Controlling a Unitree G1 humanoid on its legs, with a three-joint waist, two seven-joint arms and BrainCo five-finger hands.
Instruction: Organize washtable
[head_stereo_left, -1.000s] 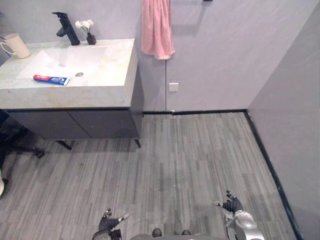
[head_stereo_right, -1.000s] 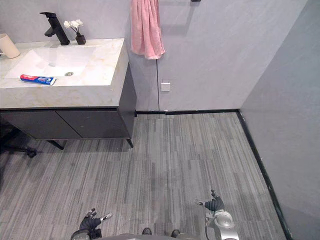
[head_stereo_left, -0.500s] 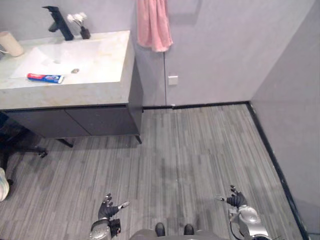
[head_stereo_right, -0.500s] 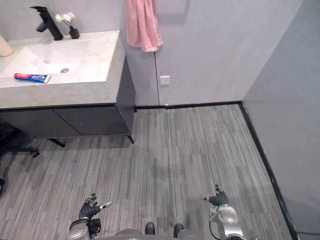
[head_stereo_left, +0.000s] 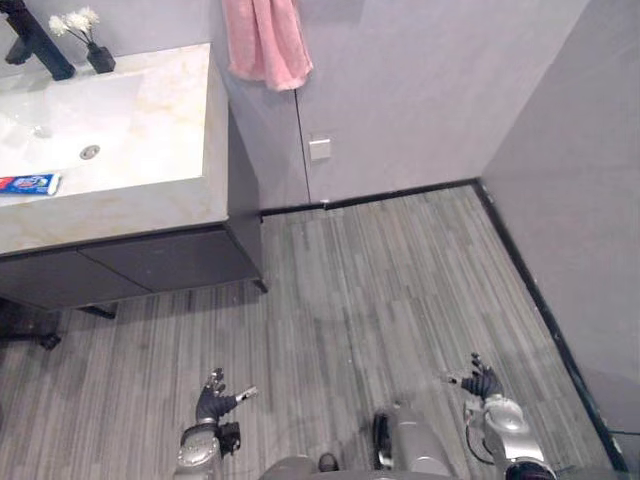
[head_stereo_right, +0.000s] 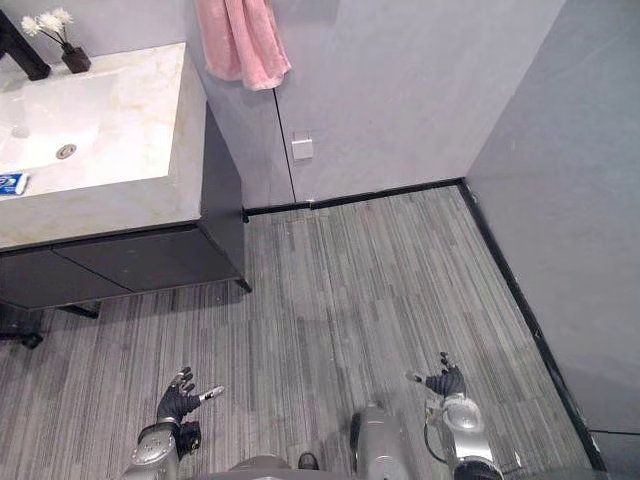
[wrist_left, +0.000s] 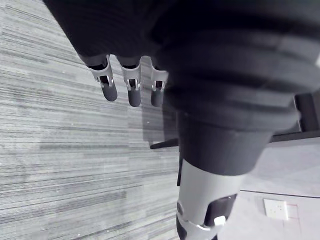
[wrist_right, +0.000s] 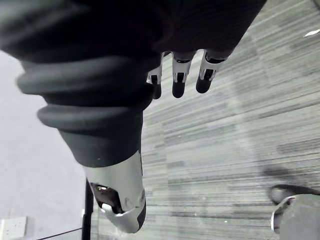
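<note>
currently we are holding both hands low over the grey plank floor (head_stereo_left: 400, 260), well apart from the washtable (head_stereo_left: 150, 205). our left hand (head_stereo_left: 212, 403) is hanging at the lower left with its fingers (wrist_left: 134, 92) loosely straight and spread, thumb out to the side, gripping nothing. our right hand (head_stereo_left: 481, 382) is doing the same at the lower right: fingers (wrist_right: 178, 82) relaxed and apart, nothing between them, the floor showing past the dark tips.

the washtable is standing against the wall at the far left, a pale stone top over a dark cabinet (head_stereo_left: 150, 262). a toothpaste tube (head_stereo_left: 28, 183) is lying flat near the front edge of the top, along the front of the white basin (head_stereo_left: 70, 120), and is partly cut off by the view's edge. a drain (head_stereo_left: 90, 152) is sitting in the basin just behind the tube. a black faucet (head_stereo_left: 35, 40) is rising at the back edge, and just beside it, toward the back right corner, a small dark vase (head_stereo_left: 100, 60) is holding white flowers. a pink towel (head_stereo_left: 265, 45) is hanging on the wall past the washtable's right edge, and a white wall socket (head_stereo_left: 319, 149) is sitting lower down on that wall.
</note>
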